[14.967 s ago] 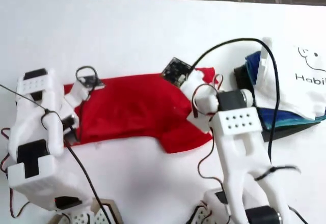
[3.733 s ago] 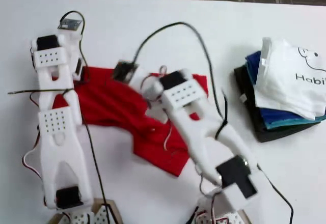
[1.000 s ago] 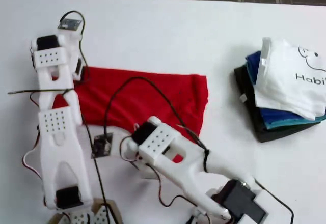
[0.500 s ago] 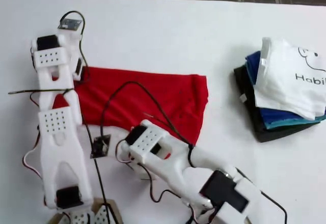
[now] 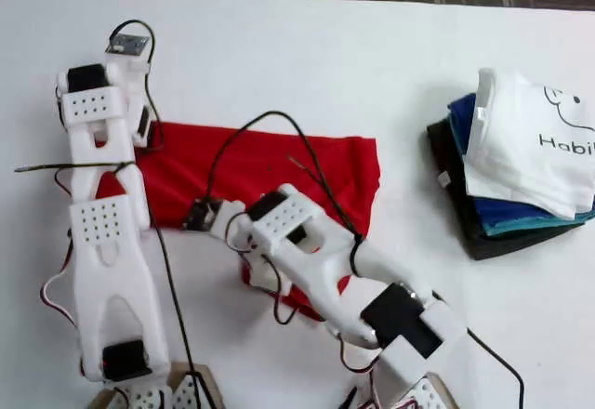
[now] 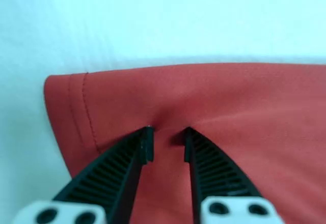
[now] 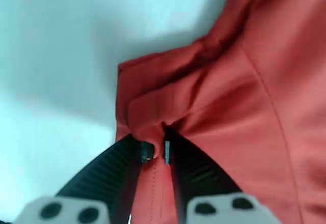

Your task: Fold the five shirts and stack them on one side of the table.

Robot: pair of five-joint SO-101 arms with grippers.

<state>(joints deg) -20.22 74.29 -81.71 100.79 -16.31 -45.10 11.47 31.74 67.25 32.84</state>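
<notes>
A red shirt (image 5: pixel 279 167) lies spread across the middle of the white table (image 5: pixel 325 56). My left gripper (image 5: pixel 147 135) sits at the shirt's far left corner. In the left wrist view its fingertips (image 6: pixel 166 140) stand narrowly apart, with the red shirt (image 6: pixel 229 96) lying beneath them beside the hemmed edge. My right gripper (image 5: pixel 223 228) is at the shirt's near left edge, and its arm lies across the near part of the cloth. Seen from the right wrist, it (image 7: pixel 155 150) is shut on a bunched corner of the red shirt (image 7: pixel 244 107), raised off the table.
A stack of folded shirts (image 5: pixel 521 167) sits at the right side of the table, white on top, then blue, teal and black. Black cables loop over the red shirt from the right arm. The far edge of the table is bare.
The right gripper has moved from the near-left table area toward the far side, carrying the shirt's near edge with it. The left arm has stayed still.
</notes>
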